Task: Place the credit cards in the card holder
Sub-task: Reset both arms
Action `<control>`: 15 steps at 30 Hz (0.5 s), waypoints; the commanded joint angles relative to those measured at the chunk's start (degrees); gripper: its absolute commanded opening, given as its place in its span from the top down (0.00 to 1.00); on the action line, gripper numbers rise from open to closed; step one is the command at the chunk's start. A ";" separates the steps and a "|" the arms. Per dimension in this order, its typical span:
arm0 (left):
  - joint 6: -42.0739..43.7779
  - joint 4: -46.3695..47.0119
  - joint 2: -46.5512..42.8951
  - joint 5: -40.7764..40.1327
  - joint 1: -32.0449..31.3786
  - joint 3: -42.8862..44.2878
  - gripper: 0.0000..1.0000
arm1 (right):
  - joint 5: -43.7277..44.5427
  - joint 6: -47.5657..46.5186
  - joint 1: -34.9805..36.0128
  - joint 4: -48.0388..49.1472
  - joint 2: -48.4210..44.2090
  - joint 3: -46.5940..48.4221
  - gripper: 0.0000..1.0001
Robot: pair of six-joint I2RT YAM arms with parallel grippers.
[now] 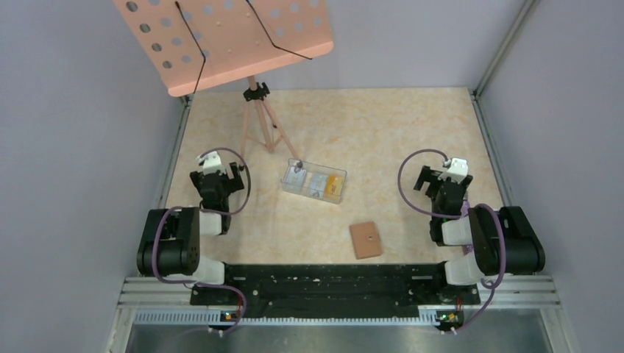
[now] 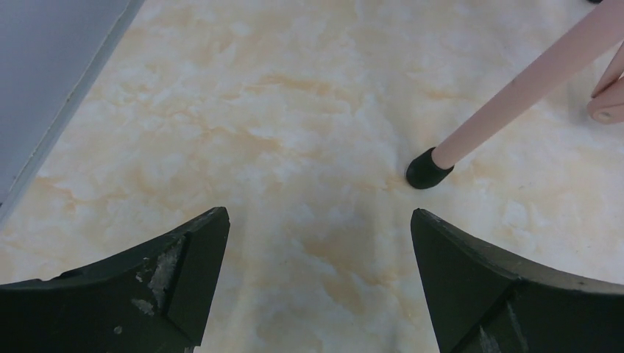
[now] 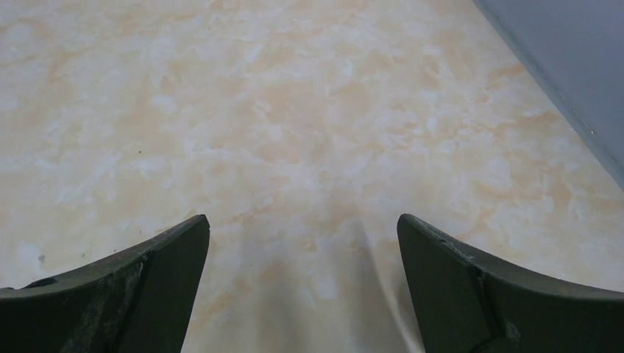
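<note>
The card holder (image 1: 366, 240) lies flat, long axis running near-to-far.

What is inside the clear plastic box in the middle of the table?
The clear box holds credit cards: a yellow-orange one at its right end and paler ones beside it. Whether more are stacked underneath is hidden, and the print is too small to read.

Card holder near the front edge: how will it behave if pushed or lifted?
The card holder lies flat on the table, so it probably slides rather than tips, offering little edge to grip. It looks like soft brown leather, so likely light and floppy.
</note>
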 commanded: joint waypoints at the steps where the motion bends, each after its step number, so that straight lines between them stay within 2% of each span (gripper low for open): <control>1: -0.42 6.64 -1.53 1.38 0.63 0.89 0.01 | -3.71 -0.85 -0.40 9.51 0.27 0.48 0.01; 15: 0.48 7.66 -0.90 2.20 0.63 0.81 0.01 | -4.47 -1.24 -0.36 8.69 0.06 0.74 0.01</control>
